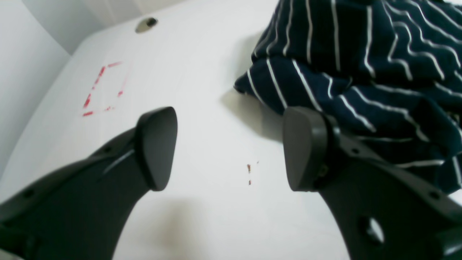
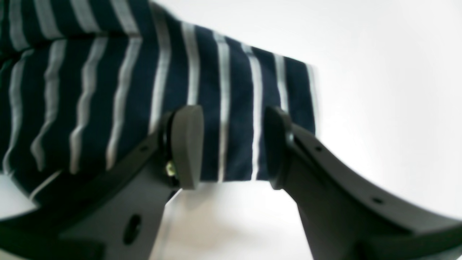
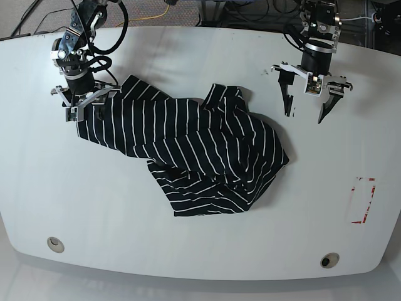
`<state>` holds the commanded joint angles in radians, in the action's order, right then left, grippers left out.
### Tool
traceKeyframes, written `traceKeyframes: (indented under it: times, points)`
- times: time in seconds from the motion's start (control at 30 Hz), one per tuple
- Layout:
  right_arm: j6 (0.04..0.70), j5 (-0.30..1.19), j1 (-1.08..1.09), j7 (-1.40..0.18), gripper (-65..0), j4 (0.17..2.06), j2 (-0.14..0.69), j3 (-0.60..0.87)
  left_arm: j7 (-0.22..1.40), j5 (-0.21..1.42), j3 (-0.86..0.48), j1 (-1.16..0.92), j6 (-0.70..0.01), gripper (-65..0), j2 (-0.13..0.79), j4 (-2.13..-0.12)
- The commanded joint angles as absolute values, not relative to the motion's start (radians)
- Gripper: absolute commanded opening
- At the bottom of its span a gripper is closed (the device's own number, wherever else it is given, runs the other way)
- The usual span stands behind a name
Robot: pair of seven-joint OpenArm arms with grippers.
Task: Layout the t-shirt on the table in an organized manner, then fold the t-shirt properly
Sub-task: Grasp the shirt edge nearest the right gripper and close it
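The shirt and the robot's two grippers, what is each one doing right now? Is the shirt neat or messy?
t-shirt: messy, crumpled on the table, not spread flat, not folded.
right gripper: open, its jaws on either side of a shirt edge, not closed on it.
left gripper: open, holding nothing, above bare table beside the shirt.

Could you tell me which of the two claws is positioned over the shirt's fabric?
The right claw, whose open fingers straddle the t-shirt edge; the left claw hangs open above bare table.
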<state>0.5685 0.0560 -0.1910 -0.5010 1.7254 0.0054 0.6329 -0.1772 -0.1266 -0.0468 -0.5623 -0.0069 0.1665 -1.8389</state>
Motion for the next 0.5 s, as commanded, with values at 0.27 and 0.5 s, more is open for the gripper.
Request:
traceKeyframes:
  times: [0.27, 0.5]
  points:
    - [0.570, 0.056, -0.159, -0.501, -38.0, 1.652, 0.056, 0.696, -0.174, -0.127, -0.047, -0.562, -0.007, -21.8, 0.170, -1.839]
    - [0.576, 0.064, -0.157, -0.501, -38.0, 1.604, 0.085, 0.730, -0.174, -0.127, -0.047, -0.562, -0.007, -21.8, 0.170, -1.839]
